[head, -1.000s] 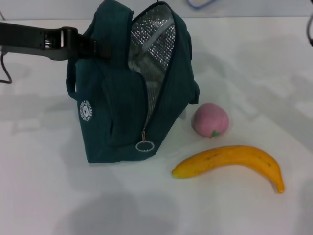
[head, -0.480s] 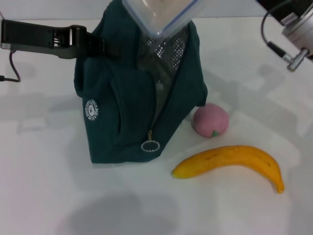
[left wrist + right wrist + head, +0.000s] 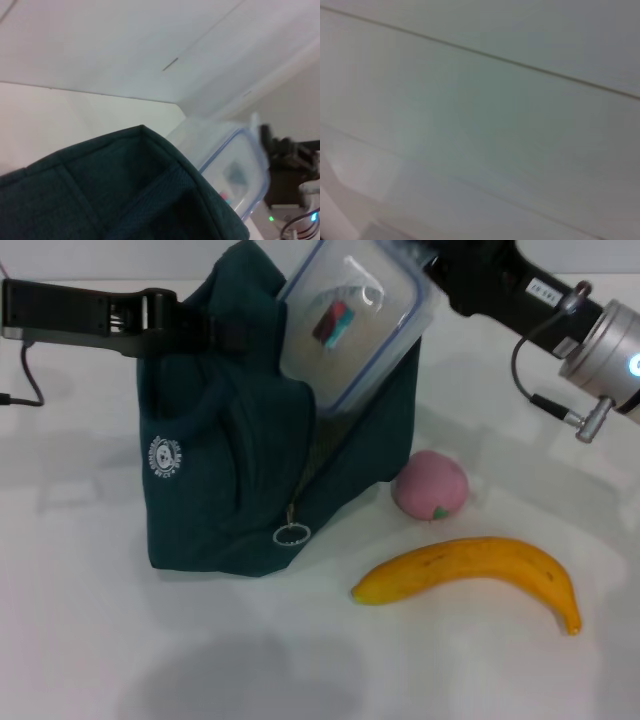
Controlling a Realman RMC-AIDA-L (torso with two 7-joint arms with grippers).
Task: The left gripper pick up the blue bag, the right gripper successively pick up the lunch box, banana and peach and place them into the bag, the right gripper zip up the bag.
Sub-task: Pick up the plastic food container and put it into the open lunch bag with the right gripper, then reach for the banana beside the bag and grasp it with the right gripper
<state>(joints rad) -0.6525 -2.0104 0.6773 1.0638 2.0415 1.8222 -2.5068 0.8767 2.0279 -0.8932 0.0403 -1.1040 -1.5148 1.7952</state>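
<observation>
The blue bag [image 3: 235,455] stands upright on the white tabletop [image 3: 90,640], its mouth open at the top, its white round logo facing the robot's left and the ring zipper pull [image 3: 291,534] hanging low on its front. The left end effector [image 3: 200,332] reaches in from the left and is closed on the bag's upper edge, holding it up.

The lunch box [image 3: 355,325] sits tilted in the bag's mouth — lower end down inside the opening, upper end sticking out above the fabric. Its blue-rimmed lid, with the small red-and-blue label, faces the head camera; its long axis slopes from lower left up to upper right. The right end effector [image 3: 432,268] comes in from the upper right and meets the box's raised end; its fingers are out of the head camera's view, nearly closed on the box. The left wrist view shows the bag's dark teal rim with the box just beyond it.

Outside the bag, the peach [image 3: 430,485] rests on the tabletop just beside the bag's right base. The banana [image 3: 470,572] lies in front of the peach, apart from it — long axis left to right, ends curving down toward the robot.
</observation>
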